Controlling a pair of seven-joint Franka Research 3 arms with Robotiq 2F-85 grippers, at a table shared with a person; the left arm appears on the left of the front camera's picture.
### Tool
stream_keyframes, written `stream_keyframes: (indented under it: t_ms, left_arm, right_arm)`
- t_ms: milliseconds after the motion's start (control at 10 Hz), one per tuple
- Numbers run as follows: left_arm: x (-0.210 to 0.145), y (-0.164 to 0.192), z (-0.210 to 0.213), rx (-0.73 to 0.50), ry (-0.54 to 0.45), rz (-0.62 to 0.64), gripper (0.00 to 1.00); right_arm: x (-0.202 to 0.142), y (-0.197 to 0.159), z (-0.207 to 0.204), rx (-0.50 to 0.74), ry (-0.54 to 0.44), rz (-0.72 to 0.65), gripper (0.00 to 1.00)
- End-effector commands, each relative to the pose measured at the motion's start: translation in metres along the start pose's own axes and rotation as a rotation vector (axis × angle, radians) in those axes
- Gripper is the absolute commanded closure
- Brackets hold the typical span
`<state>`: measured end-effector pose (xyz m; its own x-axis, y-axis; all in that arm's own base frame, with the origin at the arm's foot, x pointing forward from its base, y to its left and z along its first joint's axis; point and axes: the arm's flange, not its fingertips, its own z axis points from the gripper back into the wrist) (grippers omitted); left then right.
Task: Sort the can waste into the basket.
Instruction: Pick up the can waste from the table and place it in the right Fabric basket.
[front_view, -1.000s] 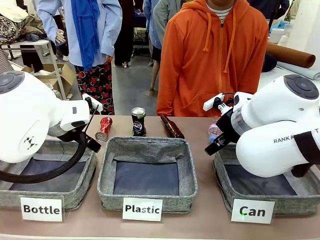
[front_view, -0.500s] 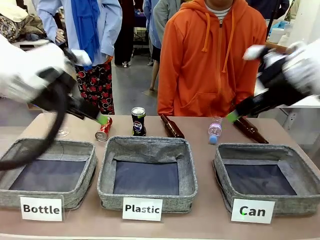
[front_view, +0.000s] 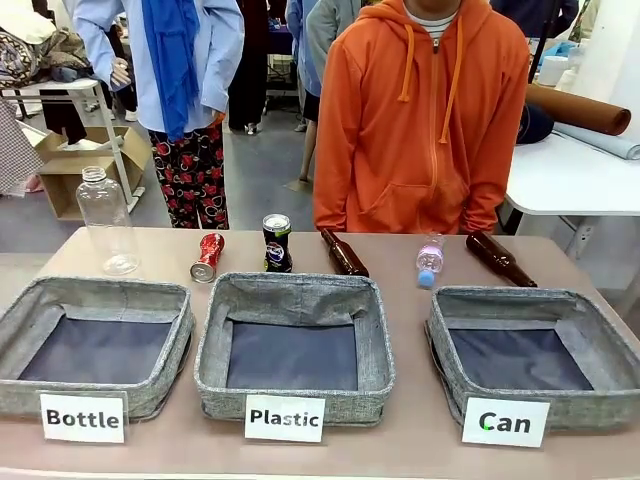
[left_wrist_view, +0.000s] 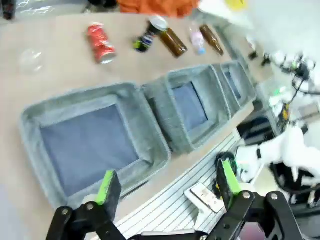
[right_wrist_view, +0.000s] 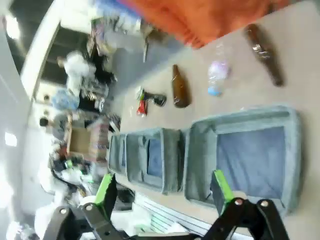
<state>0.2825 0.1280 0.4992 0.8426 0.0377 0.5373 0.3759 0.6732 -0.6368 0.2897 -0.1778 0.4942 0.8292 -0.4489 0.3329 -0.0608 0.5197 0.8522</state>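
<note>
The shiny red can (front_view: 207, 257) lies on its side at the far left of the table. Next to it the black-blue can (front_view: 277, 243) stands upright. The grey basket labelled "Can" (front_view: 585, 408) sits at the front right with nothing in it. From high up, the left wrist view shows my left gripper (left_wrist_view: 167, 180) open over the baskets' front side, with the red can (left_wrist_view: 100, 43) and the dark can (left_wrist_view: 146, 37) far beyond. My right gripper (right_wrist_view: 163, 186) is open too, high above the Can basket (right_wrist_view: 240, 117).
Baskets labelled "Plastic" (front_view: 295, 290) and "Bottle" (front_view: 100, 292) stand left of the Can basket. Two brown bottles (front_view: 343, 252) (front_view: 500, 258) and a small clear bottle lie along the far side, and a tall clear bottle stands upright. A person in an orange hoodie (front_view: 430, 120) stands there.
Both arms, low over the outer baskets a second ago, have swung up and outward and left the front view. The cans, bottles and baskets have not moved.
</note>
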Motion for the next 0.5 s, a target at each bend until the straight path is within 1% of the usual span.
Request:
stream_keyframes:
  t_ms: [0,100,200,300,400]
  left_arm:
    - [-0.055,0.047,-0.016,0.007,-0.135,0.184,0.0]
    - [-0.063,0.075,-0.008,0.035,-0.179,0.288,0.0]
    - [-0.074,0.088,-0.003,0.102,-0.222,0.374,0.0]
    - [-0.039,0.076,0.034,0.026,-0.122,0.225,0.0]
    - [-0.039,0.076,0.034,0.026,-0.122,0.225,0.0]
  right_arm:
    - [-0.08,-0.059,-0.033,0.056,-0.088,-0.09,0.0]
    - [-0.082,-0.074,-0.037,0.029,-0.109,-0.16,0.0]
    - [-0.002,-0.041,0.018,0.017,-0.058,-0.091,0.0]
    - [-0.002,-0.041,0.018,0.017,-0.058,-0.091,0.0]
    - [-0.002,-0.041,0.018,0.017,-0.058,-0.091,0.0]
